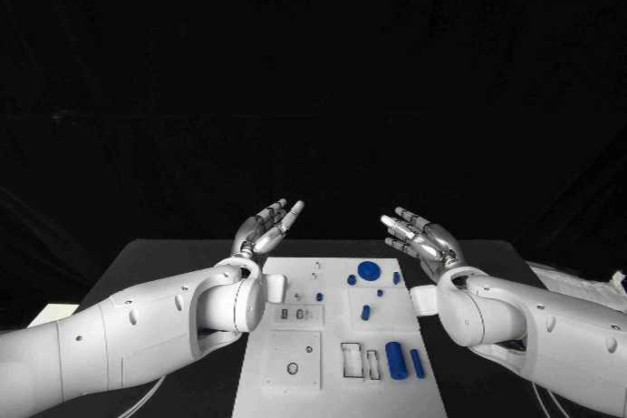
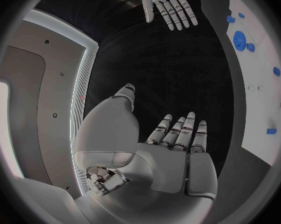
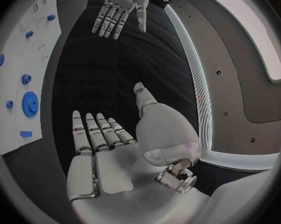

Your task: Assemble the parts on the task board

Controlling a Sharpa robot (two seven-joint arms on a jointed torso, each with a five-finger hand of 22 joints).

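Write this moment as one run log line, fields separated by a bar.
left hand open, raised | right hand open, raised | task board untouched | blue parts on board

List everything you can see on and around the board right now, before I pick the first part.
Task board: one, white, centre of the black table.
Table: one, black, under the board.
Gear: one, blue, round, on the board's far end toward the right hand.
Cylinders: two, blue, lying side by side at the board's near right.
Small parts: several, blue, scattered on the board's far half; exact count unclear.
Left hand: one, silver, open, raised beyond the board's far left corner.
Right hand: one, silver, open, raised beyond the far right corner.
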